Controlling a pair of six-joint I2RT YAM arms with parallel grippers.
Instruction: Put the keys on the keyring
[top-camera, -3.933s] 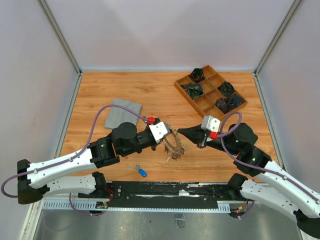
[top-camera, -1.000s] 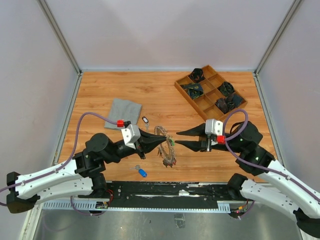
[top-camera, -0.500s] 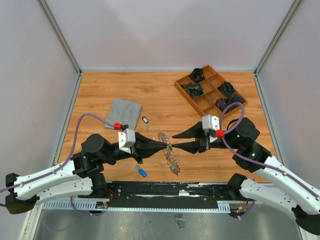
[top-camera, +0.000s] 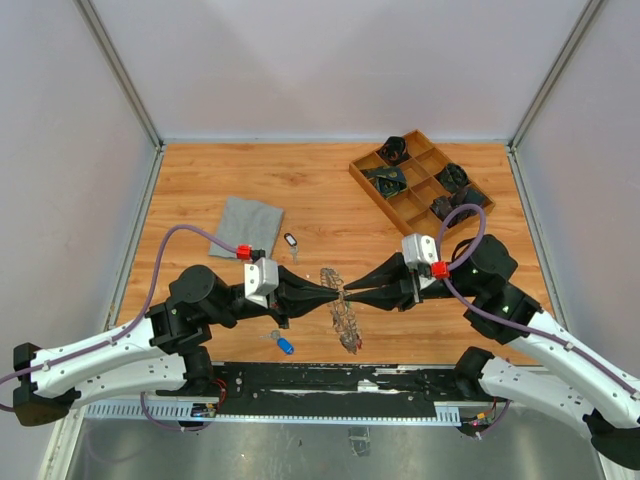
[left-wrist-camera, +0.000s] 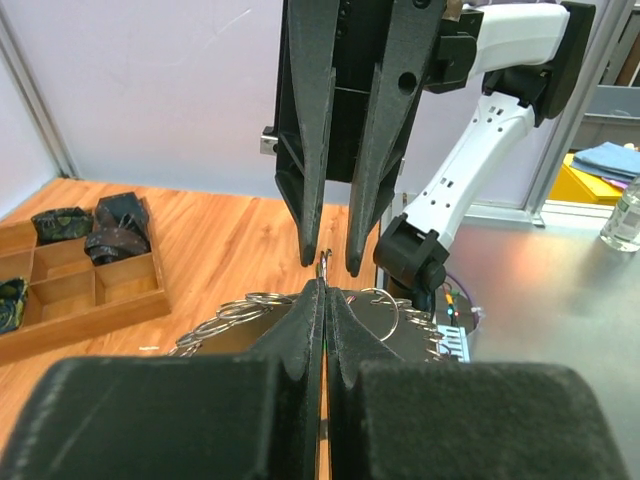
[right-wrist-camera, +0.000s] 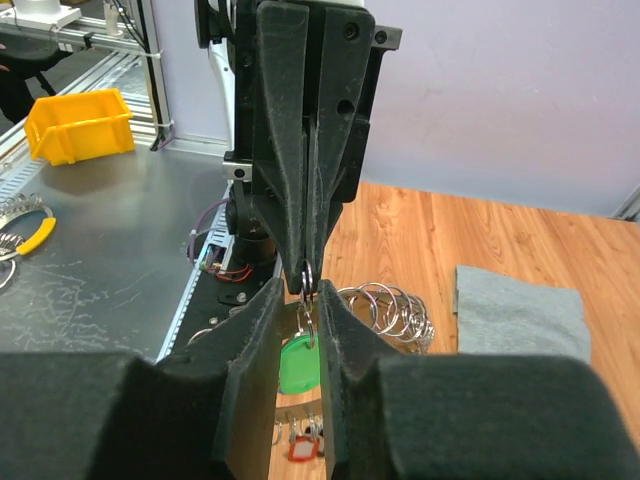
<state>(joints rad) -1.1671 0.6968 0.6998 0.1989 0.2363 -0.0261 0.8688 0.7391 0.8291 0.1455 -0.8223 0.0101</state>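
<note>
The keyring (top-camera: 342, 312), a thin metal ring crowded with small silver rings, hangs between my two grippers above the table's near middle. My left gripper (top-camera: 337, 292) is shut on its wire; in the left wrist view the left gripper (left-wrist-camera: 322, 285) pinches the ring (left-wrist-camera: 248, 305). My right gripper (top-camera: 349, 293) meets it tip to tip, jaws narrowly apart. In the right wrist view the right gripper (right-wrist-camera: 303, 300) straddles a small split ring carrying a green tag (right-wrist-camera: 299, 365), without touching it. Two loose keys lie on the table: a blue-tagged one (top-camera: 283, 344) and another (top-camera: 291, 241).
A grey cloth square (top-camera: 246, 225) lies at the left. A wooden compartment tray (top-camera: 406, 203) with dark items stands at the back right. The black rail (top-camera: 320, 378) with both arm bases runs along the near edge. A red tag (right-wrist-camera: 303, 447) dangles low on the ring.
Over the last second both grippers came together tip to tip at the keyring. The right jaws have narrowed around the green-tagged small ring. The left gripper stays shut on the ring.
</note>
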